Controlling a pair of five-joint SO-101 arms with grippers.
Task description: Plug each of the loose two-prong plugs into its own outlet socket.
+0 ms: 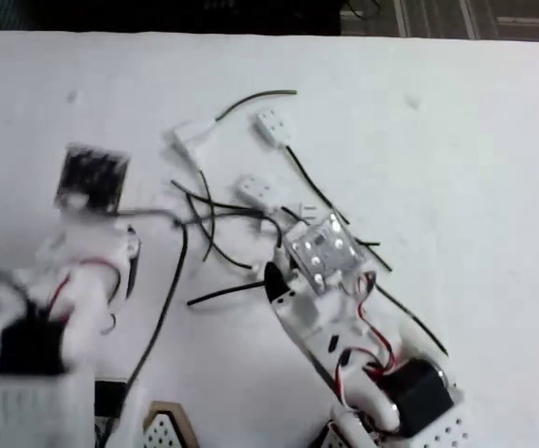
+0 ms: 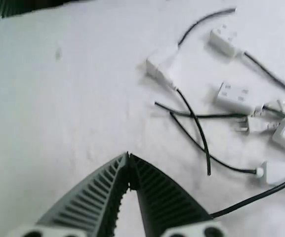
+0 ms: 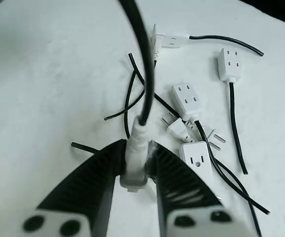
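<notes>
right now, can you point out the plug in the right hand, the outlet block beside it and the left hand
plug (image 3: 134,154), right wrist view, on its white body
outlet block (image 3: 197,159), right wrist view, on its socket face
left hand (image 2: 128,160), left wrist view, where its closed fingertips meet

A white table (image 1: 475,131) spans the scene. At the table's near edge sits a perforated white board with a tan rim (image 1: 164,427). Beyond the table's far edge runs a dark band (image 1: 157,14).
</notes>
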